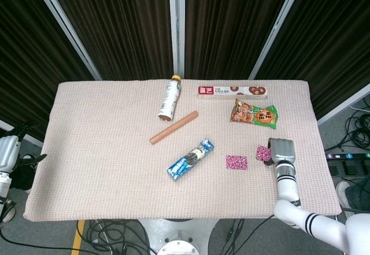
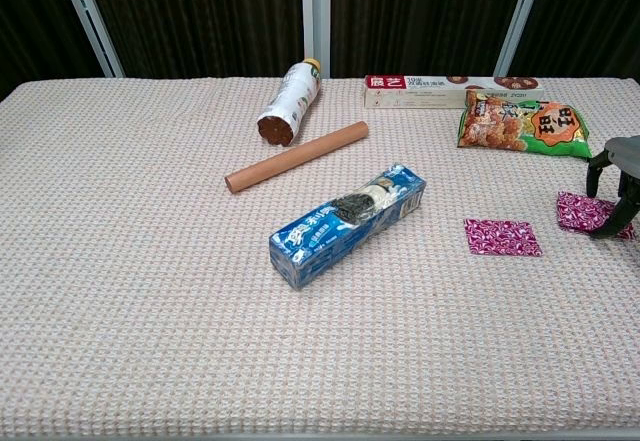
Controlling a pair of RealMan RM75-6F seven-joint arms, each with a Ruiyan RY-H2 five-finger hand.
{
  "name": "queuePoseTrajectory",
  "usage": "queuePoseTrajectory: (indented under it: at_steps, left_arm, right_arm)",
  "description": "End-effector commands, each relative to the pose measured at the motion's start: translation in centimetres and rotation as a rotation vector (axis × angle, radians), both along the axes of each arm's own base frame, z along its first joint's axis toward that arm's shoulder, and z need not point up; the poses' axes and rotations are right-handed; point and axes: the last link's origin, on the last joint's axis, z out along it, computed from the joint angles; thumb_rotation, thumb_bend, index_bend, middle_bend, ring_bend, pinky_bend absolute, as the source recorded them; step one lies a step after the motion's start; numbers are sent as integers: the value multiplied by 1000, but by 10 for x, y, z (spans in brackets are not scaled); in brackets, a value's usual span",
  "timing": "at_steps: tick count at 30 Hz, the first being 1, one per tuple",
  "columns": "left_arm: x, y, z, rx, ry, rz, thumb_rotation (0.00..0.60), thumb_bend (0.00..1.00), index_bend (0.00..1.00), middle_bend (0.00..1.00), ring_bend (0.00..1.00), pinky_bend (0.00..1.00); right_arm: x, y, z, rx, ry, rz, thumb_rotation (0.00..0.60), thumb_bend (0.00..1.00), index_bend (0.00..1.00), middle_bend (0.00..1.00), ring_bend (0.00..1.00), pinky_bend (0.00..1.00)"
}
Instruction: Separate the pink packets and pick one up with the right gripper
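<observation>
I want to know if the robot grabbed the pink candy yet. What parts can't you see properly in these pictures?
- Right hand: chest view, cut by the right edge, so its grip is unclear; head view, the wrist hides its fingers.
- Right pink packet: partly covered by that hand in both views; held or only touched, cannot tell.
- Left hand: head view, cut by the left edge; chest view misses it.
- Print on the other pink packet: too small.

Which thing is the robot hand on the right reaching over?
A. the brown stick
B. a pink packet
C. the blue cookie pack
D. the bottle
B: the right robot hand has its fingers around the edges of a pink packet near the table's right edge, while the other pink packet lies apart to its left.
</observation>
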Motion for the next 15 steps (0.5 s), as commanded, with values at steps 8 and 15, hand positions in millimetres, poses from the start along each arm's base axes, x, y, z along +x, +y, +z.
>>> queuePoseTrajectory:
  at_steps: [8, 15]
  left_arm:
    - [1, 0, 1, 3, 1, -3, 600, 3, 278, 294, 233, 262]
    - [3, 0, 4, 16, -2, -9, 600, 3, 278, 294, 233, 262]
  right_arm:
    - [1, 1, 1, 11, 6, 0, 507, 0, 398, 1000, 1000, 1000]
    - [25, -2, 10, -16, -29, 82, 501, 0, 397, 1000, 1000, 1000]
